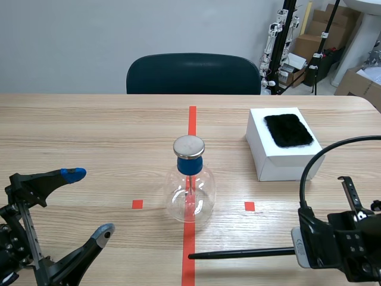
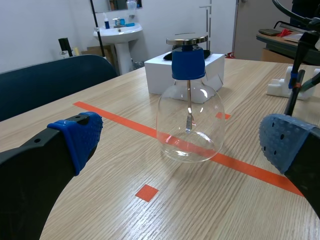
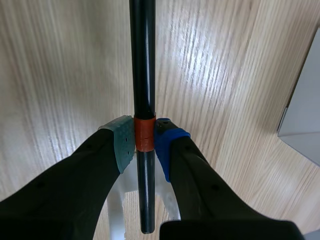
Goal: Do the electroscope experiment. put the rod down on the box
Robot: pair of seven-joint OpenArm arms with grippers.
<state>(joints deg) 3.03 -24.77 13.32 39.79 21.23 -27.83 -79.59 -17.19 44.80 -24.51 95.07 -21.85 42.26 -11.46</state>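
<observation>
A black rod (image 1: 241, 254) lies level just above the table at the front, its tip near the red centre line. My right gripper (image 3: 144, 140) is shut on the rod (image 3: 142, 65) at its orange band. The white box (image 1: 283, 152) with a black fur pad (image 1: 289, 130) on top stands at the right. A glass electroscope flask (image 1: 190, 190) with a blue neck and a metal disc stands at mid-table. My left gripper (image 1: 89, 202) is open at the front left, and the flask (image 2: 190, 117) stands ahead of it between the fingers' line.
A dark chair (image 1: 193, 74) stands behind the far table edge. Cardboard boxes and stands are at the back right. A black cable (image 1: 321, 158) loops over my right arm near the box. White foam pieces (image 2: 285, 86) lie beyond the flask in the left wrist view.
</observation>
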